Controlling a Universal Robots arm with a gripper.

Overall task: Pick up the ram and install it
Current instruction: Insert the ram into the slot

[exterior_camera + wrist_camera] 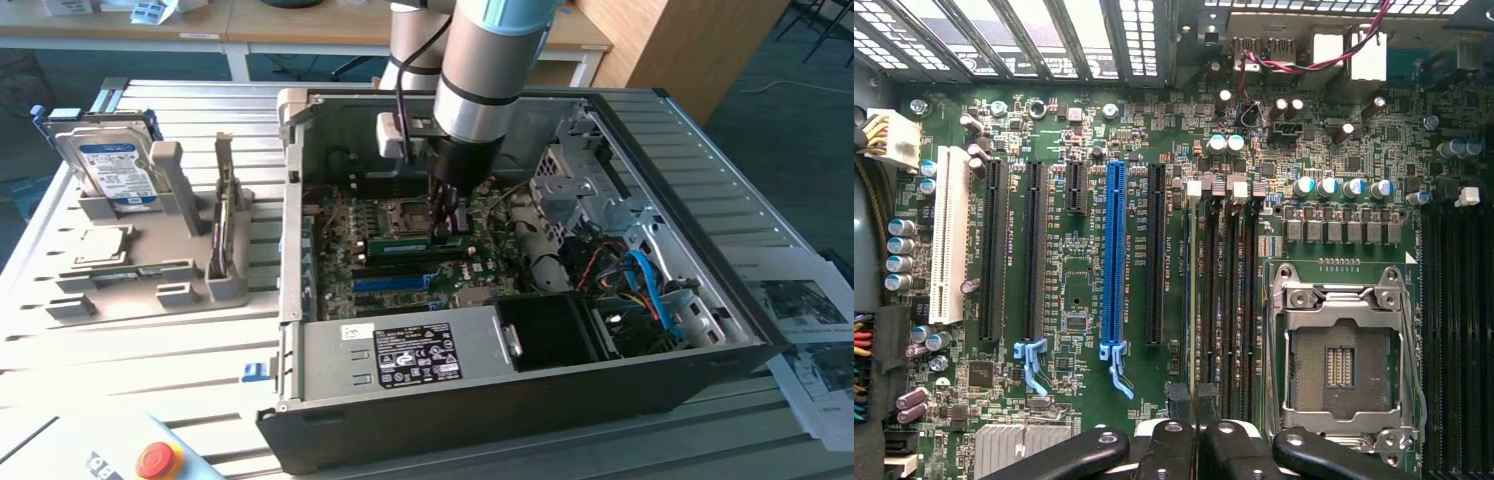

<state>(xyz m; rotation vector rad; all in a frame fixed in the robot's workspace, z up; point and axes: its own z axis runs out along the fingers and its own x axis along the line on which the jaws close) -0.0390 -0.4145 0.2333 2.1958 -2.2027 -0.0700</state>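
Note:
The ram (407,243), a narrow green stick, lies level among the motherboard's slots inside the open computer case (534,420). My gripper (447,222) reaches straight down onto it from above and is shut on it. In the wrist view the ram (1193,300) shows edge-on as a thin strip running away from my gripper (1194,440). It lines up with the black memory slots (1229,300) beside the empty processor socket (1344,360). Whether it is seated in a slot I cannot tell.
A grey fixture (174,280) at the exterior view's left holds a hard drive (114,165), a square processor chip (100,245) and a thin board on edge (224,215). A power supply (400,355), drive cage (587,190) and cables (647,285) crowd the case. Papers (801,320) lie at the right, a red button (158,460) in front.

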